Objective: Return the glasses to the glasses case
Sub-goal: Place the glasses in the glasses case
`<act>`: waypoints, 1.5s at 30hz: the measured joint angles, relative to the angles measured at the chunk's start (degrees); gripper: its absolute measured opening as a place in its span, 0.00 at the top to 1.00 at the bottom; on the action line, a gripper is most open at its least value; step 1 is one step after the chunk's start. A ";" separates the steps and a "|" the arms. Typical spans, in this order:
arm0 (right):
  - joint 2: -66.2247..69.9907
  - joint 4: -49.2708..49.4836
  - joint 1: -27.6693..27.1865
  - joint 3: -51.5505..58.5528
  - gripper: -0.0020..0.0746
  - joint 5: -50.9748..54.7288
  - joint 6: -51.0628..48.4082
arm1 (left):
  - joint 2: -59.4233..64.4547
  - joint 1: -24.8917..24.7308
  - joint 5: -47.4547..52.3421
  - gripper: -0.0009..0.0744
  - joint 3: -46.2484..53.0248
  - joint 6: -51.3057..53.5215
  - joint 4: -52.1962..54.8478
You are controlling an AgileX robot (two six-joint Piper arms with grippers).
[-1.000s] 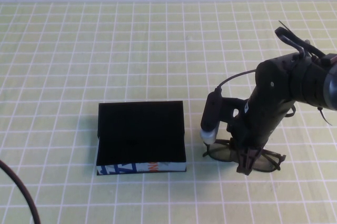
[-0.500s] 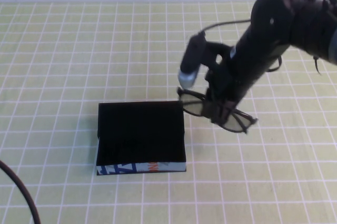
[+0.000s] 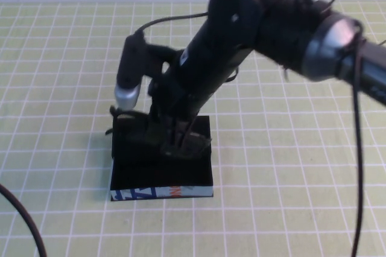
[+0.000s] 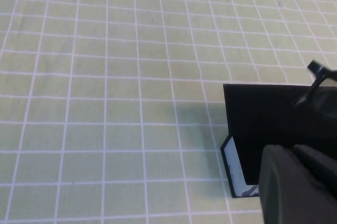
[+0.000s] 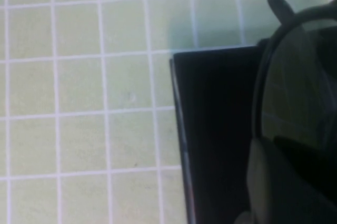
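The glasses case (image 3: 136,172) is a flat black box at the table's front centre, with a blue-white strip bearing an orange mark (image 3: 163,192) on its near side. My right gripper (image 3: 175,139) reaches over the case and is shut on the glasses (image 3: 123,118), holding them well above the case's black top. In the right wrist view a greyish lens (image 5: 300,77) hangs over the case (image 5: 216,129). My left gripper (image 4: 297,187) shows only in the left wrist view, as a dark shape near the case (image 4: 263,119). It is out of the high view.
The table is covered by a green-and-white checked cloth (image 3: 60,76). A black cable (image 3: 24,221) curves across the front left corner. The right arm (image 3: 241,34) spans from the back right toward the centre.
My right gripper lifted the glasses from the cloth right of the case and carried them left, over the case's top. The case has not moved.
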 joint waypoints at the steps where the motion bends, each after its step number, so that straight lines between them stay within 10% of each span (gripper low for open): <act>1: 1.10 -0.45 0.65 -0.61 0.88 0.25 0.00 | 0.00 0.00 0.00 0.99 0.00 0.00 0.00; 45: 7.42 -6.55 1.34 -1.02 0.80 -4.22 0.82 | 0.00 0.00 2.49 0.99 0.00 2.19 0.45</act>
